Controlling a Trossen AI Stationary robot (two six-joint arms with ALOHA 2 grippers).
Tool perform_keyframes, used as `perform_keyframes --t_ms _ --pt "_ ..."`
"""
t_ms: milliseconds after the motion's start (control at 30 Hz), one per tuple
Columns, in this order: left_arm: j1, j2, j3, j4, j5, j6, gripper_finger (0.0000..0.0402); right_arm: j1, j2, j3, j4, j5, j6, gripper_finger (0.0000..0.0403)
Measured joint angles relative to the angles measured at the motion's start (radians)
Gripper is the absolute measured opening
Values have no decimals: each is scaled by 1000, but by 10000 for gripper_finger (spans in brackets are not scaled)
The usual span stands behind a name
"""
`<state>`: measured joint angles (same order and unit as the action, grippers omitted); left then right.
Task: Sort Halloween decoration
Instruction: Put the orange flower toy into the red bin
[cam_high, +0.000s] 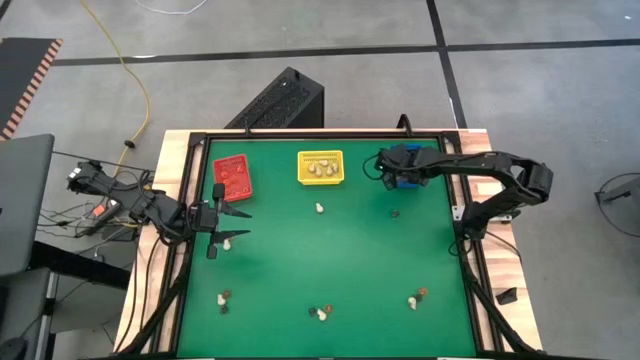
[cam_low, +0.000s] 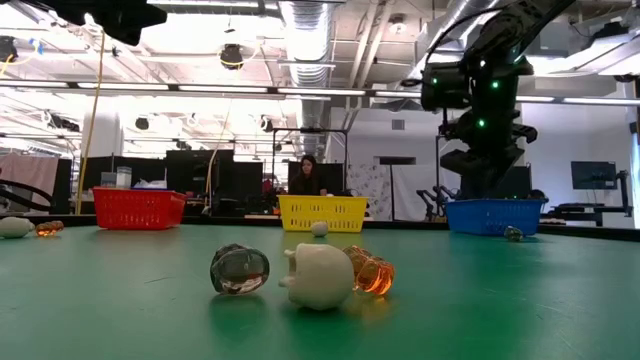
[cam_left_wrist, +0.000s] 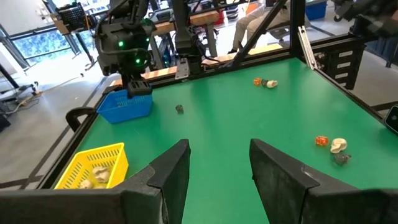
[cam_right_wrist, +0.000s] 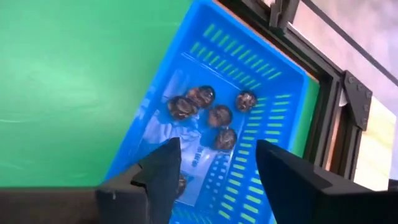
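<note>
Robotics lab | exposed ceiling ducts, strip lights, framed green work table, seated person behind

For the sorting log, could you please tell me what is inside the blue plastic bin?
The blue plastic bin holds six dark round trinkets. The open right gripper above it covers part of its floor, so more may be hidden.

No readable text, labels, brand names, numbers or signs in any view. The red bin, yellow bin and blue bin carry no lettering that can be made out, and neither do the arms. Room beyond the table in the low view has screens & boards, but nothing on them is legible.
</note>
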<state>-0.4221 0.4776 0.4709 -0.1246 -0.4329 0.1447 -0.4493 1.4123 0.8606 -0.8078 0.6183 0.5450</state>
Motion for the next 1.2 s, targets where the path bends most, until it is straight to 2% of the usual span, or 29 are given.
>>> perform_keyframes --t_ms 200,333,400,567,667,800,933,1033,1200 --pt "0 0 0 -11 0 -4 158 124 -70 48 1 -19 7 242" --pt "0 0 -6 22 1 22 158 266 -134 88 22 -102 30 239" --pt "0 0 -44 138 18 59 158 354 -157 93 58 -192 31 239" --pt "12 18 -209 581 62 163 158 611 -166 93 85 -458 107 239" --pt "40 27 -265 714 60 166 158 789 -142 93 75 -541 213 239" --pt "89 26 -270 706 58 139 158 995 -86 93 76 -629 418 239" --pt "125 26 -270 699 73 101 158 1130 -18 93 63 -739 573 239" --pt "140 27 -270 698 89 85 158 1184 36 93 48 -802 595 239" --pt "150 26 -270 698 89 80 158 1191 118 93 -62 -902 534 239"
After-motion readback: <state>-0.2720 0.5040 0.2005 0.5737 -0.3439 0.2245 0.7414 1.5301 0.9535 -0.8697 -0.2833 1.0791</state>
